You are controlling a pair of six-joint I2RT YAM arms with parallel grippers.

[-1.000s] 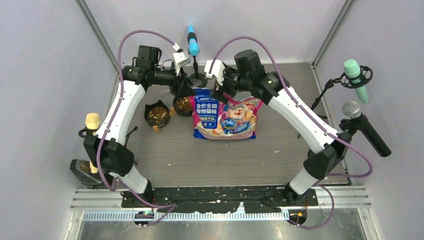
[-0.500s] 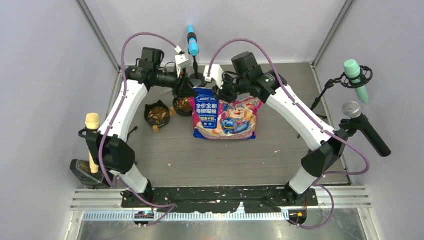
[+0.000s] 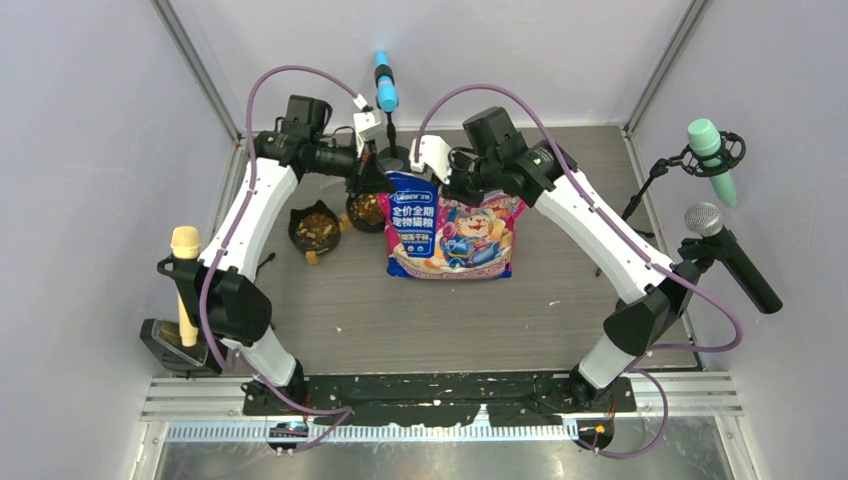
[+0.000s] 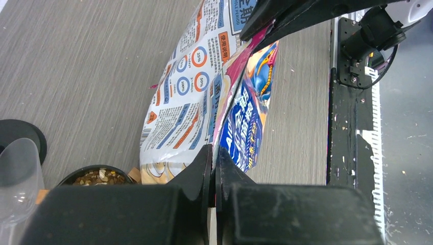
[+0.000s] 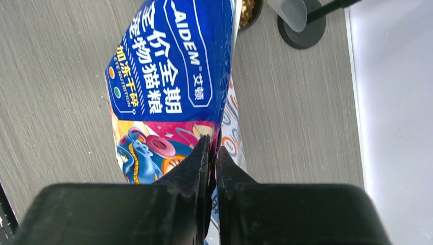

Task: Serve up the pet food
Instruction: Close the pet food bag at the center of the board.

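The pet food (image 3: 318, 229) fills two small black bowls at the back left, the second bowl (image 3: 367, 208) right beside the printed bag (image 3: 455, 232). The bag stands on the table with its top edge toward the back. My left gripper (image 3: 383, 181) is shut on the bag's top left corner; in the left wrist view its jaws (image 4: 214, 150) pinch the bag's edge (image 4: 184, 102), with kibble (image 4: 94, 177) just to the left. My right gripper (image 3: 447, 190) is shut on the top edge further right; its jaws (image 5: 213, 143) clamp the bag's pink edge (image 5: 168, 66).
A blue microphone (image 3: 385, 85) on a round black base (image 3: 396, 160) stands just behind the bag. A yellow microphone (image 3: 185, 245) stands at the left, with a green one (image 3: 710, 150) and a grey one (image 3: 705, 220) at the right. Loose crumbs (image 3: 552, 303) lie on the table.
Both grippers have closed onto the bag's top edge. The left gripper moved slightly right toward the bag's corner; the right gripper shifted a little right.
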